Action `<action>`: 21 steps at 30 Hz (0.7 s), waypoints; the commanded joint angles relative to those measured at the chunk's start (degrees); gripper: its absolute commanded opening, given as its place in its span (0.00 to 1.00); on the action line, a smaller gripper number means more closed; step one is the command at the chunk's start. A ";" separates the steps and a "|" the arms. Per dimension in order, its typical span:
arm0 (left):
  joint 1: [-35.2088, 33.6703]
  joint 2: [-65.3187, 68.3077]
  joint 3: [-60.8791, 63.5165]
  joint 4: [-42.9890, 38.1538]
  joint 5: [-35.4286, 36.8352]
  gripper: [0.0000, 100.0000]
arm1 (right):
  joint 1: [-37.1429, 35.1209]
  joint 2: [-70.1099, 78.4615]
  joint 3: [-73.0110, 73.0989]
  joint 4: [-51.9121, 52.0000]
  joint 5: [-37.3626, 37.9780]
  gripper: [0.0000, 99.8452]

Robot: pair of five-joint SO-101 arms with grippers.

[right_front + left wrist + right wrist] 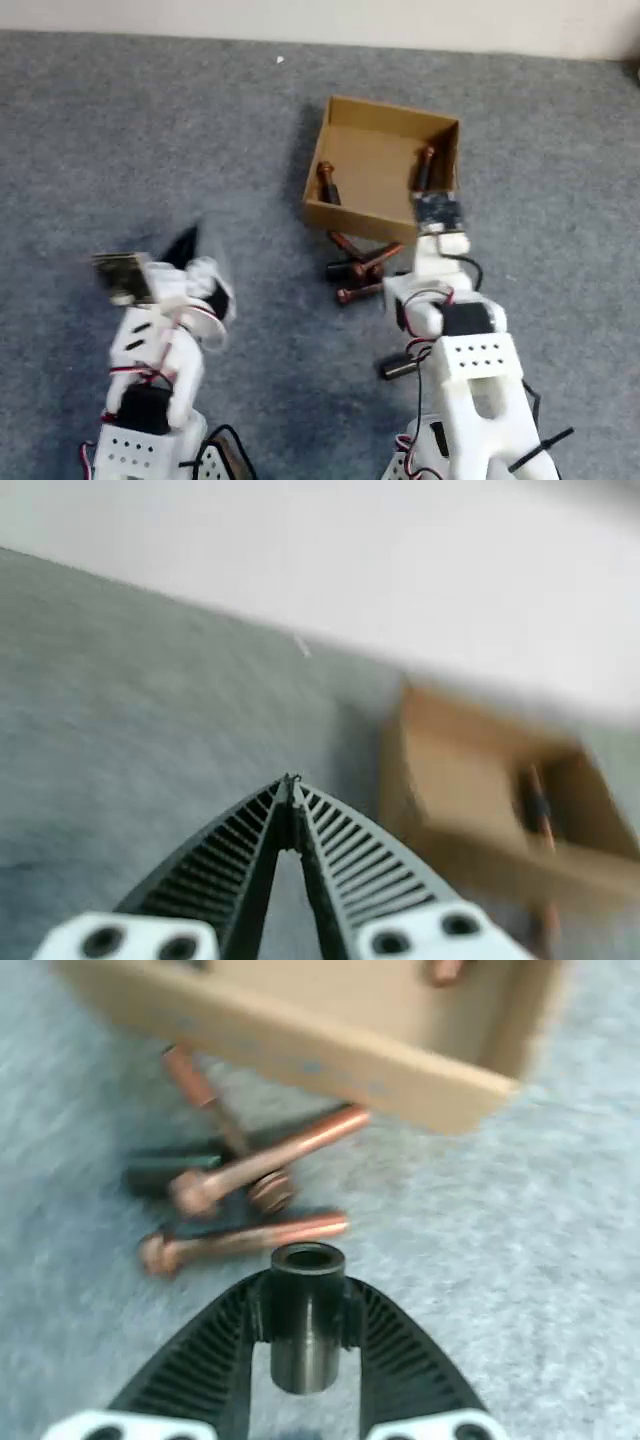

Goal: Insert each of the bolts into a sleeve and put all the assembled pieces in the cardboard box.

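Two robot arms stand side by side on a gray carpet (120, 130). Three loose copper bolts (245, 1240) lie in a crossed heap on the carpet, just near of a cardboard box (365, 160). One black loose sleeve (165, 1173) lies among them. A dark cylinder (398, 367), which looks like another sleeve, lies beside the right arm's base.

The right gripper (307, 1292) has its jaws spread partway and pinches a black held sleeve (305, 1340) between them. The sleeve's open end points toward the bolts, and it hangs over the carpet just beside them, near of the box. The left gripper (290, 788) has its jaws pressed together on nothing, well left of the box.

The open-topped box sits far and centre. It holds two assembled bolt-and-sleeve pieces: a left piece (330, 185) by the left wall and a right piece (424, 170) by the right wall.
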 commanded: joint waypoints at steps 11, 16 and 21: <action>18.95 -0.31 -10.33 22.59 -5.89 0.01 | 12.35 -1.54 -0.84 -5.67 -7.74 0.01; 21.05 -0.31 -10.42 22.51 -5.89 0.01 | 14.20 -1.54 -0.75 -6.37 -8.88 0.01; 23.34 4.26 -10.59 22.42 -5.89 0.09 | 14.29 -1.54 -0.66 -6.46 -8.88 0.01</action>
